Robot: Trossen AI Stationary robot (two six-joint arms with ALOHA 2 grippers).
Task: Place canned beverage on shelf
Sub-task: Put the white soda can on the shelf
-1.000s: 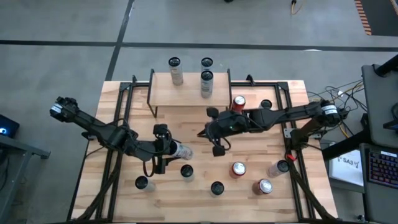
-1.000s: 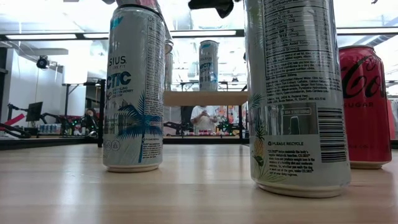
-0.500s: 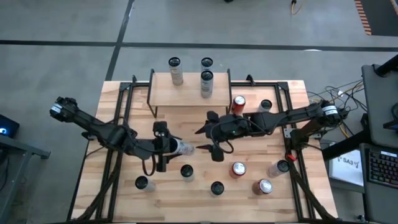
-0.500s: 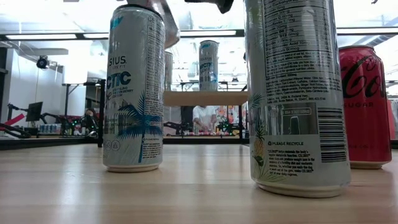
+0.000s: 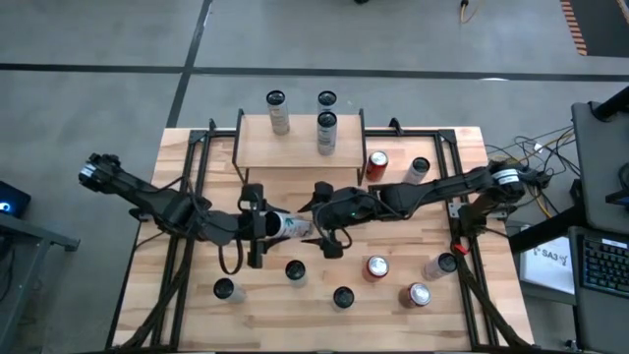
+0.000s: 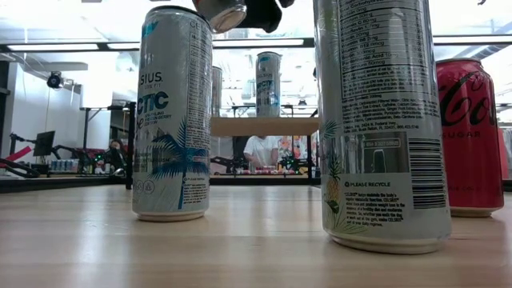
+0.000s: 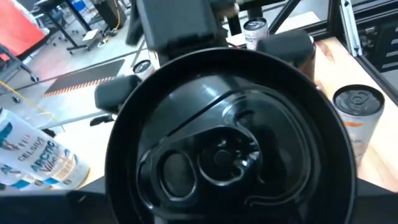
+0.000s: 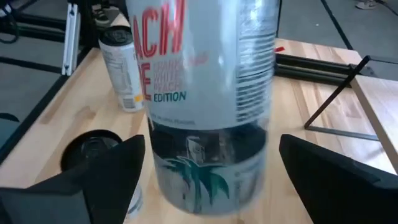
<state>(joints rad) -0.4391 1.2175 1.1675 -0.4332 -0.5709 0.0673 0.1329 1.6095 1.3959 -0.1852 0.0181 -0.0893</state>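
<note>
A pale slim beverage can lies nearly level in the air over the table's middle, with my left gripper shut on it. Its black top fills the left wrist view. My right gripper is open. Its two fingers stand on either side of the can's body, near its bottom end, with a narrow gap on each side. The shelf stands at the table's far middle with cans on it. My left gripper holds the can by its sides near the top end, coming level from the table's left with its fingers along the can. The can itself hides the fingertips in the wrist view. The can is lifted clear, its bottom end pointing to the table's right.
Several cans stand on the near half of the table, among them dark-topped ones and red ones. A red can and a pale one stand right of the shelf. Black frame rails run along both table sides.
My right gripper has opened from shut and gone toward the table's left, so its fingers now stand around the can's free end. My left gripper has raised the can a little and turned it slightly, keeping its hold.
</note>
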